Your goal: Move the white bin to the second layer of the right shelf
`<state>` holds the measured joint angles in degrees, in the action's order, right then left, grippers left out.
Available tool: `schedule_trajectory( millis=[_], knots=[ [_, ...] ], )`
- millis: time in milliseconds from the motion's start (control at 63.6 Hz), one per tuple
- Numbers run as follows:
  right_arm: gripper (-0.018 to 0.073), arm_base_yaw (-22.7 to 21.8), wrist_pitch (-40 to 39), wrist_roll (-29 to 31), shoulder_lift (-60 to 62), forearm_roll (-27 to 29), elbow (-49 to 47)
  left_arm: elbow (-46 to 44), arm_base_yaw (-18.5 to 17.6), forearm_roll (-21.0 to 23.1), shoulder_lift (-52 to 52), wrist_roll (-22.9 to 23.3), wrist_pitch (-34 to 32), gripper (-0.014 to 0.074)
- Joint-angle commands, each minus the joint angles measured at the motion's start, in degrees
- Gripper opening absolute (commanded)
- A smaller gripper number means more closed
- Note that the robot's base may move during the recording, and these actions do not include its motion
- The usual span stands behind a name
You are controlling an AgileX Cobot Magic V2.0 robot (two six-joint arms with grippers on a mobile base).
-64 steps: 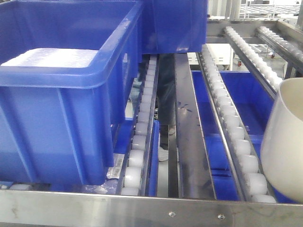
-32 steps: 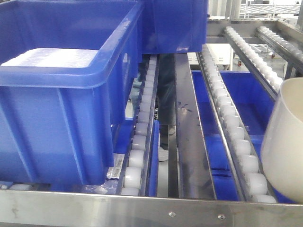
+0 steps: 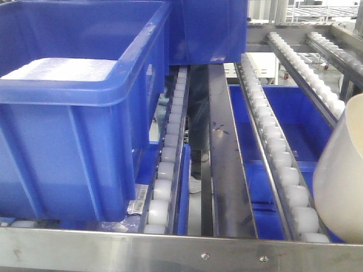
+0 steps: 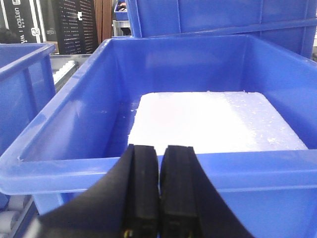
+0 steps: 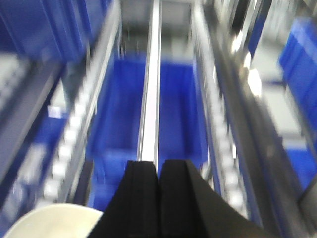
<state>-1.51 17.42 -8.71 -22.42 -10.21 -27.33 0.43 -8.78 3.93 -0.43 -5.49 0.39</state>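
Lower and a touch further right than a moment ago, the white bin [image 3: 343,181] now shows less of its rim at the edge of the front view, hanging just over the near end of a roller track [image 3: 283,164] on the right shelf second layer [image 3: 170,249]. My right pincer [image 5: 158,198] looks closed, its two dark fingers pressed together with no gap; the bin's cream rim [image 5: 54,220] lies just below and to its left, so whether those fingers pinch the wall I cannot tell (the wrist view is smeared with motion). I judge the bin is carried tilted so its base can clear the riveted front rail and settle on the rollers. Ahead of and below that pincer runs a steel divider [image 5: 150,99] above blue crates. My left pincer [image 4: 158,198] is closed on nothing, parked just short of the blue crate [image 4: 163,168] holding a white block [image 4: 218,121], kept out of the way.
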Motion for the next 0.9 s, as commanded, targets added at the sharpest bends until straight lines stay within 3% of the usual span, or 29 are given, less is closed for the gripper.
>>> schedule_trajectory(
  millis=[0, 204, 881],
  knots=[
    [0.0056, -0.53, -7.26, 0.24, 4.87, -1.04, 2.39, 1.9, -0.15, 0.29, -0.76, 0.43, -5.0, 0.0085],
    [0.0056, -0.53, -7.83, 0.24, 10.81, -0.93, 8.43, 1.9, -0.15, 0.29, -0.76, 0.43, -5.0, 0.0085],
    [0.0056, -0.53, -8.16, 0.24, 10.81, -0.89, 8.46, 1.9, -0.15, 0.29, -0.76, 0.43, -5.0, 0.0085]
  ],
)
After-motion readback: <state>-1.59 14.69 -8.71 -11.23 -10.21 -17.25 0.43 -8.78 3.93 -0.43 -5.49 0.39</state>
